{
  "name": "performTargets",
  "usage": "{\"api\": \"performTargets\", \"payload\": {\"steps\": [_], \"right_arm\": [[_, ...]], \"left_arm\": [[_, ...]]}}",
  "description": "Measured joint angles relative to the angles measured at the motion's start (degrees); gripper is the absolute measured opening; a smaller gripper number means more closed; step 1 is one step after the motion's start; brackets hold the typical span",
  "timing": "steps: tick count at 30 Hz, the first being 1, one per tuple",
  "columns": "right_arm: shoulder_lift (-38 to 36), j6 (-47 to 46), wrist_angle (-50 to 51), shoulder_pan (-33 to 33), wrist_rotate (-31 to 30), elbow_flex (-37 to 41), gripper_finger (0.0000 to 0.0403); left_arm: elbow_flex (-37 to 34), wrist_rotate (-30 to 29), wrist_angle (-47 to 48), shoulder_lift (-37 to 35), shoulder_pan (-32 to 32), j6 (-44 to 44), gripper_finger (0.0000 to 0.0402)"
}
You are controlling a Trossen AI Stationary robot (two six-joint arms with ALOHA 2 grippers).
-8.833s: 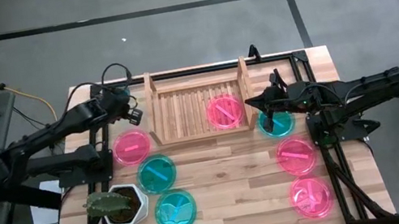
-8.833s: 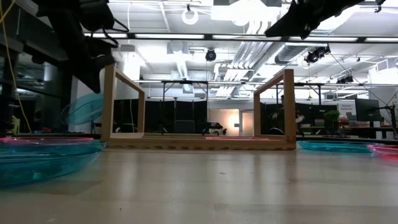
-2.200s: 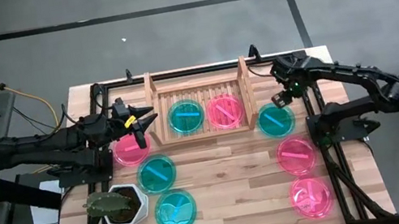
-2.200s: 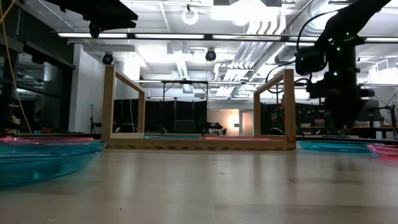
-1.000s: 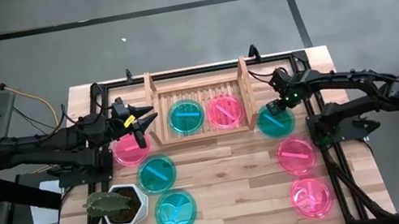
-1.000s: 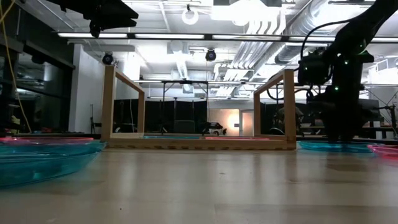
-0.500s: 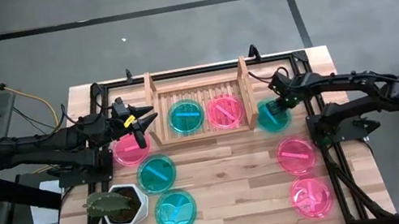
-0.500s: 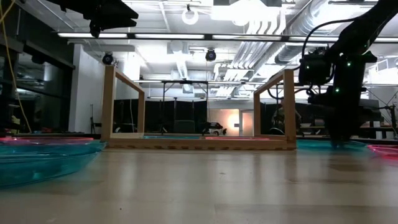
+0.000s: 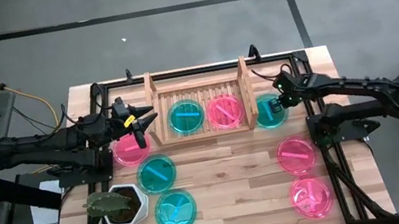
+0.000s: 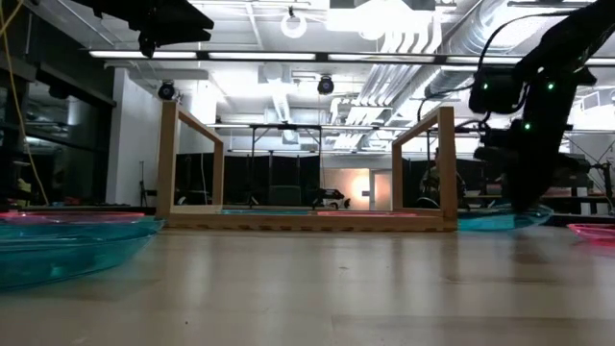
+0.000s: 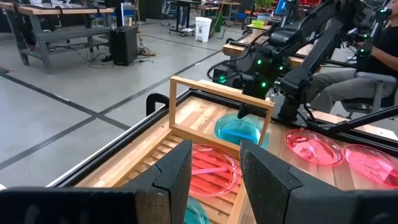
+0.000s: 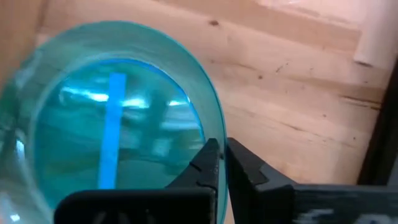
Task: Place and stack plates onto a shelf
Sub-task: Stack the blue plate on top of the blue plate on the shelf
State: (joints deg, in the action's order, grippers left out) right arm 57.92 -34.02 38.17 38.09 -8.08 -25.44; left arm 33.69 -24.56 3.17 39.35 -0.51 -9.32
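Note:
The wooden shelf (image 9: 197, 96) stands at the table's far middle, with a teal plate (image 9: 185, 116) and a pink plate (image 9: 225, 111) lying on its slats. Just right of it, my right gripper (image 9: 280, 101) is shut on another teal plate (image 9: 268, 113), which also shows in the low view (image 10: 500, 219). My left gripper (image 9: 144, 122) hovers open, left of the shelf and above a pink plate (image 9: 130, 150). Two teal plates (image 9: 156, 172) (image 9: 176, 211) and three pink plates (image 9: 296, 154) (image 9: 311, 195) lie flat on the tabletop. My right gripper pinches the teal plate's rim (image 12: 213, 132) between its two fingers, on the plate's far right side. The fingers (image 12: 210, 163) come steeply from above. The plate is tilted, its gripped side raised and its opposite side (image 10: 471, 225) low by the tabletop.
A white pot with a plant (image 9: 120, 206) stands near the front left. The shelf's raised right rail (image 9: 246, 94) is close beside the held plate. Bare tabletop lies in the middle (image 9: 228, 181) between the plates.
My right gripper has come down and shut on the teal plate's rim. The plate has shifted slightly toward the shelf and tipped up on its gripped side. My left arm has moved up and across.

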Motion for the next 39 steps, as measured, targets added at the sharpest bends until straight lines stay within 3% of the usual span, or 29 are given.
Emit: {"api": "performTargets", "payload": {"steps": [6,13,20,29,39], "right_arm": [[-5.54,-1.66,6.91,-1.57,-1.01,-4.63,0.0000],[-7.28,-3.55,21.09,-5.64,-11.58,-14.81,0.0000],[-7.31,-5.87,22.75,-8.37,-14.01,-20.23,0.0000],[-7.31,-17.00,21.14,-15.82,-10.15,-8.44,0.0000],[-7.31,-30.59,17.16,-26.85,-13.94,0.09,0.0000]], "left_arm": [[0.00,0.00,-0.02,0.00,0.00,0.02,0.0127],[0.00,0.00,-0.02,0.00,-0.02,0.00,0.0127],[0.00,0.00,0.04,0.02,-0.02,-0.02,0.0127],[0.00,0.00,1.30,0.02,-0.01,-0.94,0.0127],[0.00,0.00,0.83,0.02,0.00,-1.07,0.0127]]}}
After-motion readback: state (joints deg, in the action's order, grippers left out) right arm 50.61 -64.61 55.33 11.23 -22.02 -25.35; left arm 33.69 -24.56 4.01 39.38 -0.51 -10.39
